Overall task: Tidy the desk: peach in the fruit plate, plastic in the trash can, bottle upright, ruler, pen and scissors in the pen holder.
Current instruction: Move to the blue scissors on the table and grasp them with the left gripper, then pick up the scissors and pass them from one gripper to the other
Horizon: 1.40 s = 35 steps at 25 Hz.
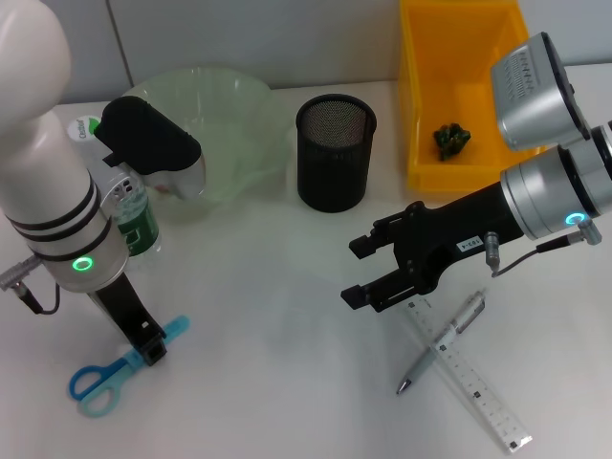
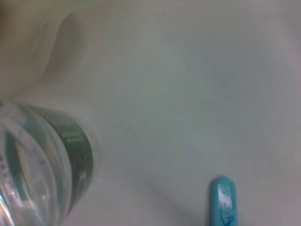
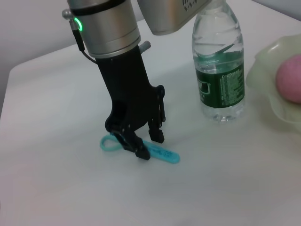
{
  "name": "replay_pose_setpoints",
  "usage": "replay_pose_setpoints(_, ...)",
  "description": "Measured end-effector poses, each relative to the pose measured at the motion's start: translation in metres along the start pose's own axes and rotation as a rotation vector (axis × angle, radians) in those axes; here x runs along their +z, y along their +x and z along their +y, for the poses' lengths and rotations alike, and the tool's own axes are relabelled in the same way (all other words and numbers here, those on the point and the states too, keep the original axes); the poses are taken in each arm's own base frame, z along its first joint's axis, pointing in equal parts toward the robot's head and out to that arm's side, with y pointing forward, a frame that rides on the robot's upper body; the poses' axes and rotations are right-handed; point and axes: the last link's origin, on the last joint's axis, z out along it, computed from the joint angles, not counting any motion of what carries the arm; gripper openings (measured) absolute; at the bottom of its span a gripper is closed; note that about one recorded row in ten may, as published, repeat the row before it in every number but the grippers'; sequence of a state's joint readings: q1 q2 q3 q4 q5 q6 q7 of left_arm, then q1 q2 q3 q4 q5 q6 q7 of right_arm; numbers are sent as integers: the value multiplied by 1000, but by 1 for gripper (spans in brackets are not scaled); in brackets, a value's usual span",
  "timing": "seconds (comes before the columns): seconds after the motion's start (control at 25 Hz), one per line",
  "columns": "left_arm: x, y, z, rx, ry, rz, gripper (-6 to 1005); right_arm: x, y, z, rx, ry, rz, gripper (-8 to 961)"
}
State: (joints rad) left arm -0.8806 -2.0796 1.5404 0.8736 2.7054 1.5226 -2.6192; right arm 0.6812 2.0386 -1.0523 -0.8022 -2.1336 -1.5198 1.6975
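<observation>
My left gripper [image 1: 153, 346] reaches down to the table at the front left. It stands open, its fingers [image 3: 141, 152] astride the blue scissors [image 1: 105, 373] [image 3: 162, 153] lying flat there. The scissors' tip [image 2: 223, 202] also shows in the left wrist view. Just behind, the water bottle [image 1: 140, 222] [image 3: 221, 70] [image 2: 42, 160] stands upright. The pink peach [image 3: 292, 77] lies in the pale green fruit plate [image 1: 234, 115] [image 3: 263, 80]. My right gripper [image 1: 359, 273] hovers open above mid-table. The pen [image 1: 445, 342] lies across the clear ruler [image 1: 478, 387] at the front right. Dark crumpled plastic [image 1: 451, 140] sits in the yellow trash can [image 1: 421, 115]. The black mesh pen holder [image 1: 335, 153] stands at the back centre.
The table's back edge meets a grey wall. The pen holder stands between the fruit plate and the trash can. Bare tabletop lies between the two grippers and along the front centre.
</observation>
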Motion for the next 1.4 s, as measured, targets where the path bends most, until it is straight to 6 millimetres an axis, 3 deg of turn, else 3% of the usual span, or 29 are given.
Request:
replay_pose_setpoints(0.24,1,-1,0,3,8,-5,445,0,-1,0,1,-1,0,773)
replay_pose_setpoints(0.32,1,-1,0,3,9,-5,300,0,-1,0,2,-2,0,772)
replay_pose_setpoints(0.52,-5,2,-1,-17,1,24,299,-1,-1,0,7,0,-7,772)
replay_pose_setpoints(0.76,-19,3,-2,-19,-9,52,204,-3,-1,-1,14,4,-16,772)
replay_pose_setpoints(1.08,-33,0,-6,-49,-76,106,208,-11,-1,-5,27,20,-40,772)
replay_pose_setpoints(1.4,-46,-13,-16,-145,-267,288,212,-39,5,-12,97,61,-132,772)
